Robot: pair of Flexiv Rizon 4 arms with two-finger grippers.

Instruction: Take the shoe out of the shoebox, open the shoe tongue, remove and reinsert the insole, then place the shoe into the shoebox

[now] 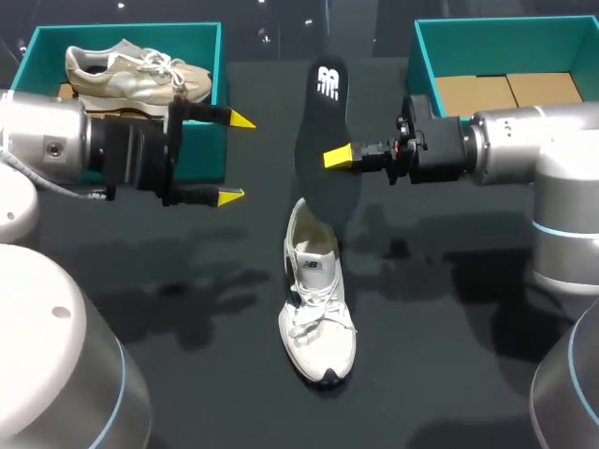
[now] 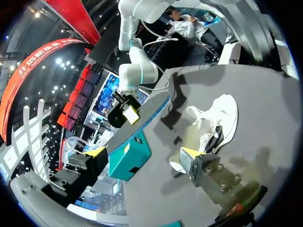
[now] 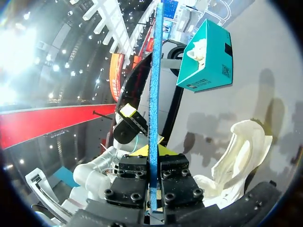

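Over the black table (image 1: 187, 309), the right gripper (image 1: 337, 156) pinches the insole (image 1: 326, 103) beside the white shoe (image 1: 316, 309), the left gripper (image 1: 236, 158) gapes empty, and reinsertion likely needs aligning it with the shoe's opening.

On the table (image 1: 449, 355), about midway, the shoe (image 1: 316, 309), toe toward the near edge. Straight behind the shoe and up off the tabletop, the insole (image 1: 328, 112), clamped between the fingers of the right gripper (image 1: 339, 156), itself behind and just right of the shoe. Behind and left of the shoe, the left gripper (image 1: 236, 158). Farther behind on that side, the left shoebox (image 1: 122, 30), with a second shoe (image 1: 136, 75) inside. Behind and well right of the shoe, the right shoebox (image 1: 505, 30).
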